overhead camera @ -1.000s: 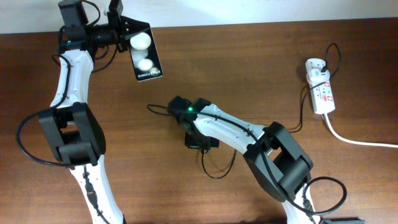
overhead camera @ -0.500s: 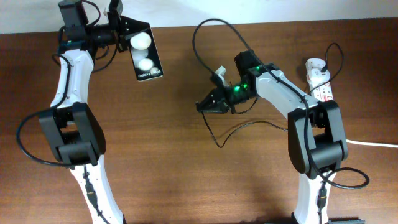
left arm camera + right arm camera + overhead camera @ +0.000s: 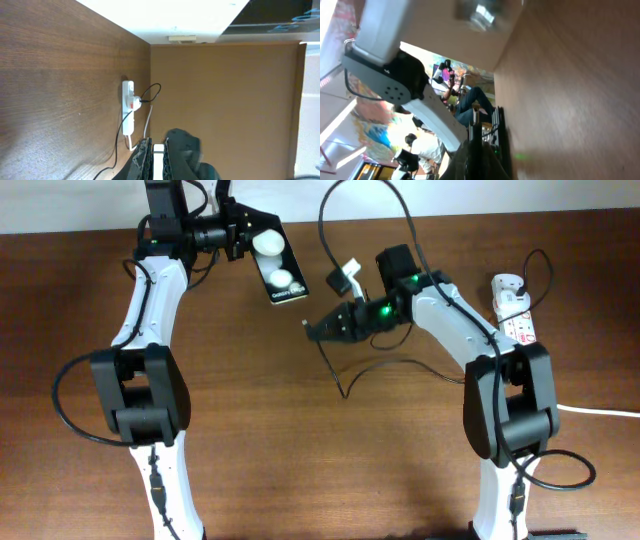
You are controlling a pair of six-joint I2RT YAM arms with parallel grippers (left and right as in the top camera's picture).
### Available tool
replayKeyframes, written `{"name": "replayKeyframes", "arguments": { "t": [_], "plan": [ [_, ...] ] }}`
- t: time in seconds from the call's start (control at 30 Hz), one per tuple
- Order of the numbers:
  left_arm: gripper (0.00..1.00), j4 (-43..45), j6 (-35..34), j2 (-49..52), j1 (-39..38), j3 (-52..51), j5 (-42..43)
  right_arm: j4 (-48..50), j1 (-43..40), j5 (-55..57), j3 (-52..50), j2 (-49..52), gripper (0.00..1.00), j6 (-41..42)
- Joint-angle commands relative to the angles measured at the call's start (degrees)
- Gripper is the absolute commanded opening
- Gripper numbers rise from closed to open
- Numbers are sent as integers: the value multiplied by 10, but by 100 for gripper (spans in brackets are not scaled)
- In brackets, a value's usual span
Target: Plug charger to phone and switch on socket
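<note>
In the overhead view my left gripper (image 3: 243, 235) is shut on the phone (image 3: 278, 272), a black slab with two white round spots, and holds it above the table's back edge. In the left wrist view the phone's pale edge (image 3: 158, 159) sits between the shut jaws (image 3: 158, 167). My right gripper (image 3: 318, 330) is shut on the charger's black connector tip (image 3: 305, 325), just right of and below the phone, apart from it. The thin black cable (image 3: 345, 388) trails back to the white plug adapter (image 3: 508, 284) on the socket (image 3: 520, 330). The right wrist view is blurred; its jaws (image 3: 479, 150) are closed.
The socket's thick white cord (image 3: 590, 410) runs off the right edge. The socket also shows far off in the left wrist view (image 3: 128, 107). A white camera mount sits on the right gripper. My left arm (image 3: 395, 60) fills the right wrist view's left side.
My left gripper has carried the phone to the right, toward the centre. My right gripper, holding the connector tip, has shifted slightly left and up toward the phone.
</note>
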Motion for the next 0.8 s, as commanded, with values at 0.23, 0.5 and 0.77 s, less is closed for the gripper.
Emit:
{"name": "replayKeyframes", "arguments": {
  "t": [0.23, 0.5, 0.77],
  "plan": [
    [0, 25, -56, 5, 2, 9, -24, 130, 0, 52, 38, 6, 4, 235],
    [0, 143, -131, 5, 21, 9, 7, 308, 23, 57, 38, 6, 4, 367],
    [0, 162, -133, 5, 39, 9, 35, 341, 26, 55, 38, 6, 4, 367]
  ]
}}
